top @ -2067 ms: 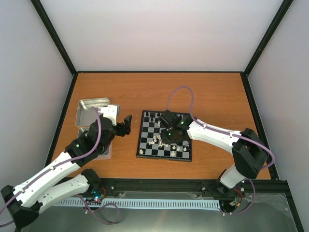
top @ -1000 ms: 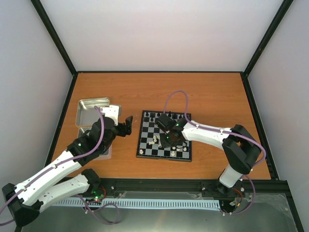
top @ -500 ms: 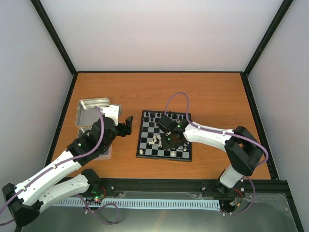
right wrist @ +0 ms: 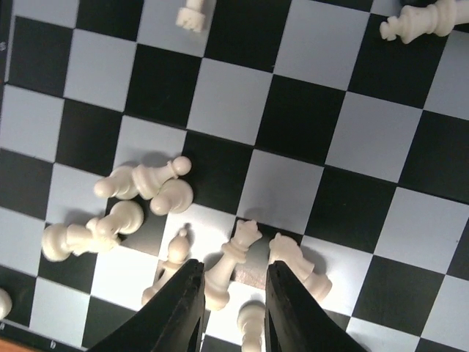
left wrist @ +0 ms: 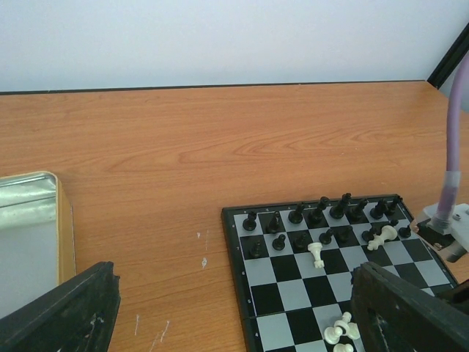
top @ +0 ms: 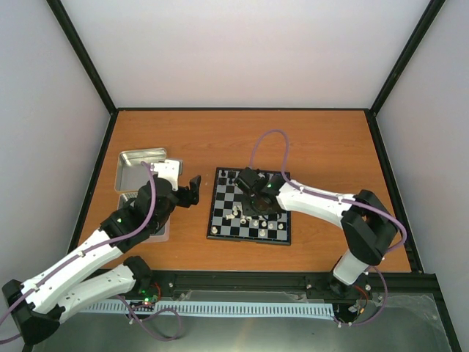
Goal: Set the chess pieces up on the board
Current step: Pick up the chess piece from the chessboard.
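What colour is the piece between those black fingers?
Cream-white; the piece shows best from the right wrist.

Fallen white pieces [right wrist: 139,183] crowded my right gripper [right wrist: 233,268] on both sides. I saw mostly open squares between that heap and the black pieces [left wrist: 322,216] lining the board's [left wrist: 286,293] far rows, two white pieces lying there.

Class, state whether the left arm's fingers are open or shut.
Open: the left fingers sit wide apart at the wrist view's lower corners.
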### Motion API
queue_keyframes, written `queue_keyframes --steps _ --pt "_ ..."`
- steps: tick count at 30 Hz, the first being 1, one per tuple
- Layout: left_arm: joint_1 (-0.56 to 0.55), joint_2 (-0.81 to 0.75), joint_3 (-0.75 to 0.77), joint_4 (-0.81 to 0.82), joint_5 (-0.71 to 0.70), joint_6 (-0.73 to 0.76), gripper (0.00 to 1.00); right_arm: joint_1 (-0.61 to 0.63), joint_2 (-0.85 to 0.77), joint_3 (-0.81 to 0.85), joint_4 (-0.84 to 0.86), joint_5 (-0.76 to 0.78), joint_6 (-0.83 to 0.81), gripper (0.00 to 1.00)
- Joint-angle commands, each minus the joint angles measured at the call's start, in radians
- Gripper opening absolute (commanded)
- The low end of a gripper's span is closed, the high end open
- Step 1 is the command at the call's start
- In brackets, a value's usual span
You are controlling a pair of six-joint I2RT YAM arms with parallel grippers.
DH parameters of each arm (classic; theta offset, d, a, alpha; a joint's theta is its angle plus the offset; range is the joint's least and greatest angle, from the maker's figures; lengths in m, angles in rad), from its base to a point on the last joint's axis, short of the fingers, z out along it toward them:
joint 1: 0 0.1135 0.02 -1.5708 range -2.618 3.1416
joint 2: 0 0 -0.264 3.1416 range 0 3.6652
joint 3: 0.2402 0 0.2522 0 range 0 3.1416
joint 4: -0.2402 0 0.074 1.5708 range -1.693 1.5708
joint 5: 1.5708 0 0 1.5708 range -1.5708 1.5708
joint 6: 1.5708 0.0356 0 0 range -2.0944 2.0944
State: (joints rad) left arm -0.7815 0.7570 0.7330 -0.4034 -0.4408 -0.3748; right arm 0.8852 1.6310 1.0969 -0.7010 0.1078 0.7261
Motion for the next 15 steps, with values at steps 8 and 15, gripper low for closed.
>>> queue_keyframes --steps 8,15 --pt "0.005 -0.015 0.005 0.018 -0.007 -0.009 0.88 -0.014 0.064 -0.031 0.1 -0.083 0.209 0.29" --pt "0.005 -0.018 0.005 0.018 -0.002 -0.01 0.88 -0.014 0.04 -0.062 0.084 -0.021 0.296 0.27"
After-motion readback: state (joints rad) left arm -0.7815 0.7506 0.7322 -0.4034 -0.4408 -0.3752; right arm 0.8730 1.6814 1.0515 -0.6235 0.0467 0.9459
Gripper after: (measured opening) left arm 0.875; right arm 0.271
